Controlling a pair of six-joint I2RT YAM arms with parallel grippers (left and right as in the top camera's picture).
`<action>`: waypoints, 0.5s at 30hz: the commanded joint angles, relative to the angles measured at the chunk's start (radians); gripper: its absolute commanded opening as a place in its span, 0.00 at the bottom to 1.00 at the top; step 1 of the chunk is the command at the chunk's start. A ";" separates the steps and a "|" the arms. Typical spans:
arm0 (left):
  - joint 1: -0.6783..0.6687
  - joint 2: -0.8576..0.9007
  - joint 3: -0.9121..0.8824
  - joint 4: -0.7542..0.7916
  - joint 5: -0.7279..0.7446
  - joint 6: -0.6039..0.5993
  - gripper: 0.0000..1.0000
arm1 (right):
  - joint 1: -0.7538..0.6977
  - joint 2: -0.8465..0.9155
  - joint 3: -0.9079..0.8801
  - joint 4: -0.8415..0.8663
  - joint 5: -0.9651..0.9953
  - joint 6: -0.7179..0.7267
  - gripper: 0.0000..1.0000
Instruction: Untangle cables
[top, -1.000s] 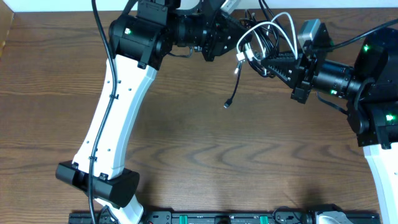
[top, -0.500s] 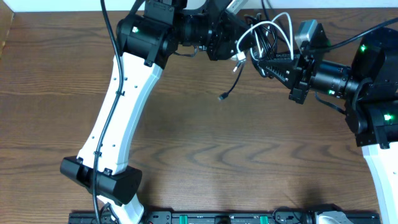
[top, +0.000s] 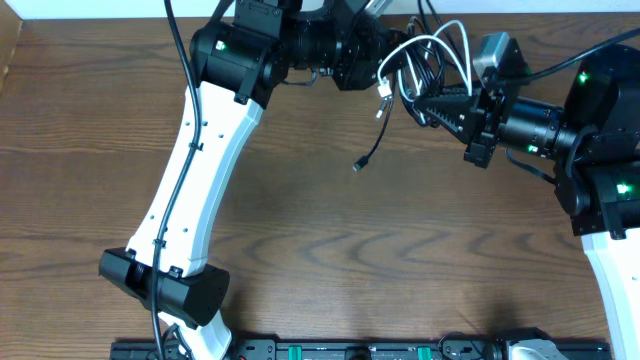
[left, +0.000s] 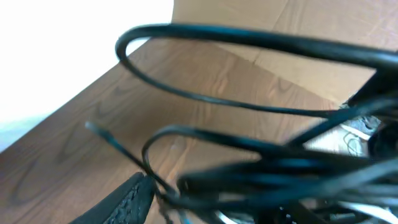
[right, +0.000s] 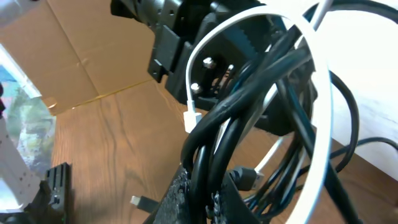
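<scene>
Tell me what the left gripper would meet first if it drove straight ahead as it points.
The cables: the left gripper points at the black and white tangle bunched at the right gripper. Its wrist view shows black loops close ahead, though depth is unclear.

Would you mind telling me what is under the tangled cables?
Under the cables only bare wooden table shows, with one black plug end hanging down toward it. The patch directly below the bundle is covered by the cables and the right gripper.

Even overhead light; wrist-view cables (left: 280, 167) blurred; glare.
</scene>
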 joint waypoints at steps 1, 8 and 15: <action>-0.001 0.011 -0.004 0.010 -0.006 0.013 0.52 | 0.008 -0.003 0.008 0.012 -0.057 -0.011 0.01; 0.000 0.012 -0.004 0.017 -0.006 0.013 0.40 | 0.008 -0.003 0.008 0.017 -0.070 -0.011 0.01; 0.000 0.013 -0.004 0.017 -0.110 0.009 0.08 | 0.008 -0.004 0.008 0.017 -0.070 -0.010 0.01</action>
